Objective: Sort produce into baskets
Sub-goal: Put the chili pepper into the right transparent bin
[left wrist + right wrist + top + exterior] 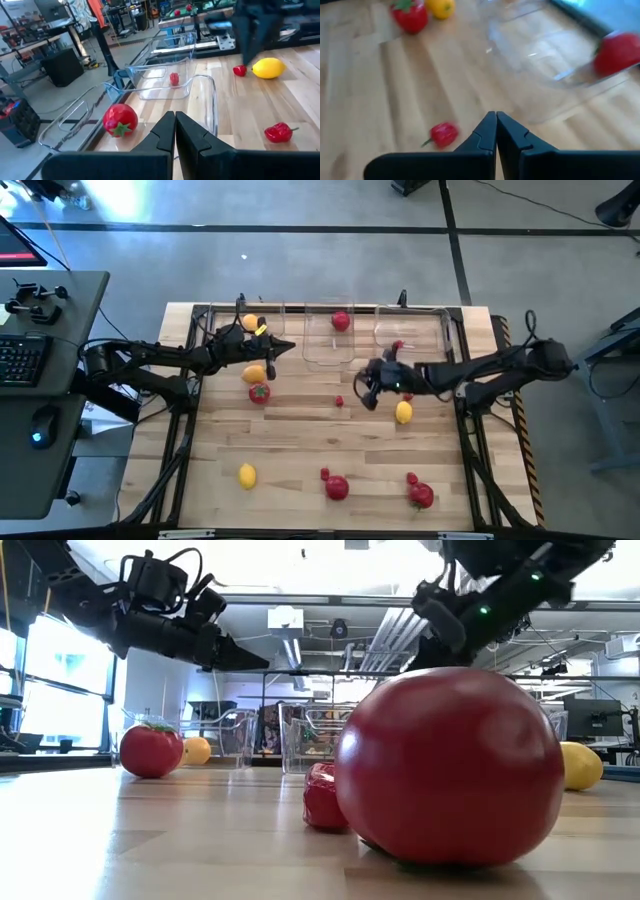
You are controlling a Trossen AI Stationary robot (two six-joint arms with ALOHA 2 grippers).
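Three clear baskets stand along the far edge: the left one (262,330) holds a yellow fruit (250,323), the middle one (328,338) a round red fruit (341,321), the right one (412,330) a small red berry (398,345). My left gripper (290,346) is shut on nothing, raised between the left and middle baskets. My right gripper (360,387) is shut on nothing, above the table just near of the middle basket. Loose on the table lie a lemon (255,374), a green-topped red fruit (259,392), a small red piece (339,401) and another lemon (403,412).
Near the front edge lie a lemon (247,475), a red fruit (336,487) with a small red piece (325,474) beside it, and another red fruit (421,496). A desk with a keyboard (25,360) stands left of the table. Bare wood lies mid-table.
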